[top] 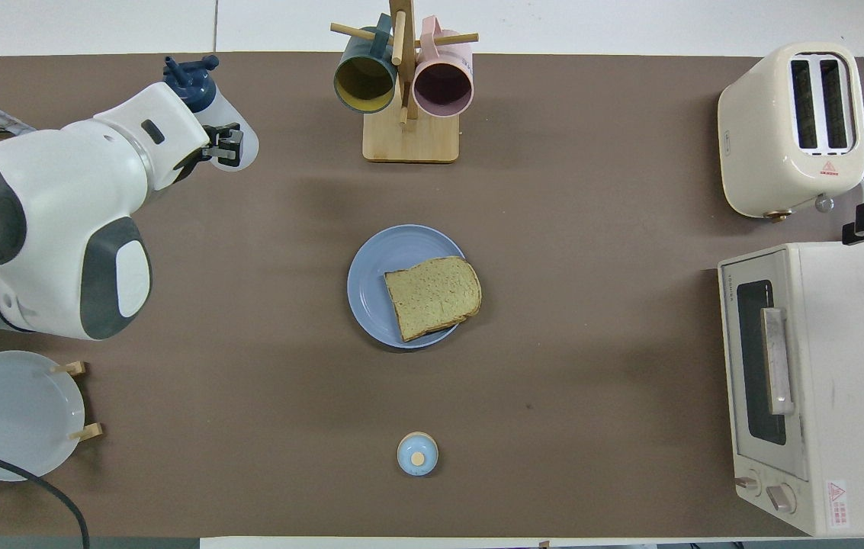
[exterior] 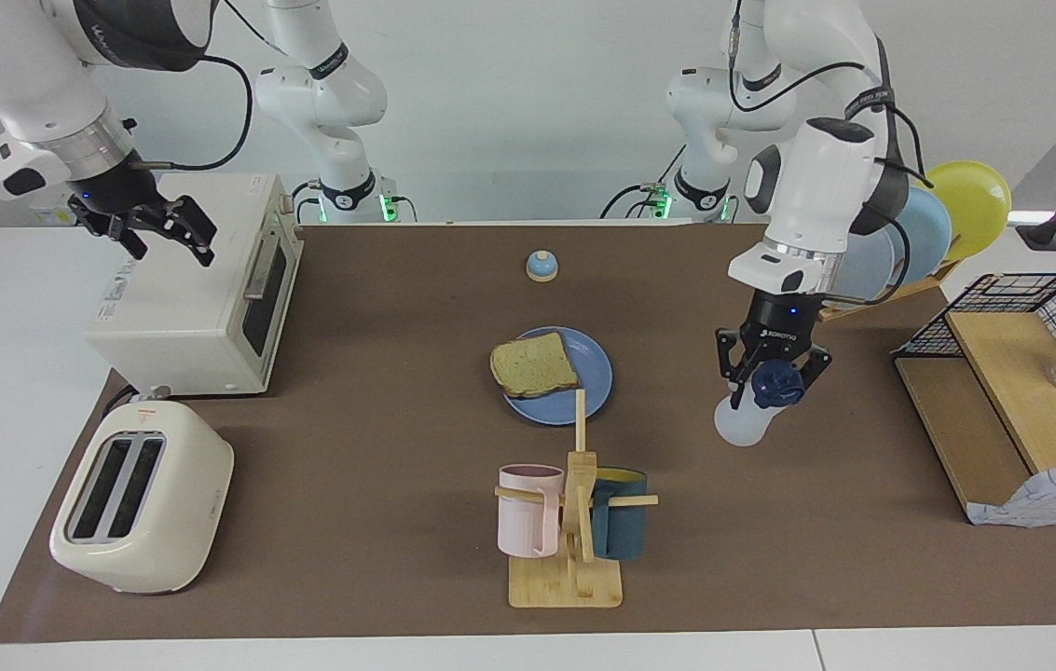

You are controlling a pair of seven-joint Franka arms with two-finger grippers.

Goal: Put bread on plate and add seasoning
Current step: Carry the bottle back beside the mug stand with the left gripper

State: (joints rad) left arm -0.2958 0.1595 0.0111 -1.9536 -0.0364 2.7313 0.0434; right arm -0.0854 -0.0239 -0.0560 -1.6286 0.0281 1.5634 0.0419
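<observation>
Bread [exterior: 535,365] is seen on the plate [exterior: 595,371], the seasoning [exterior: 756,406] clamped in the left gripper [exterior: 773,380] jaws, the right gripper [exterior: 159,228] jaws spread above the oven [exterior: 187,298].

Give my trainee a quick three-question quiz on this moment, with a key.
1. True or false: the bread lies on the plate.
2. Which gripper holds the seasoning? A) left B) right C) neither
3. Fill in: the right gripper hangs over the ______.

Key:
1. True; one edge overhangs the rim.
2. A; the left gripper holds it in the air, away from the plate.
3. Oven.
</observation>
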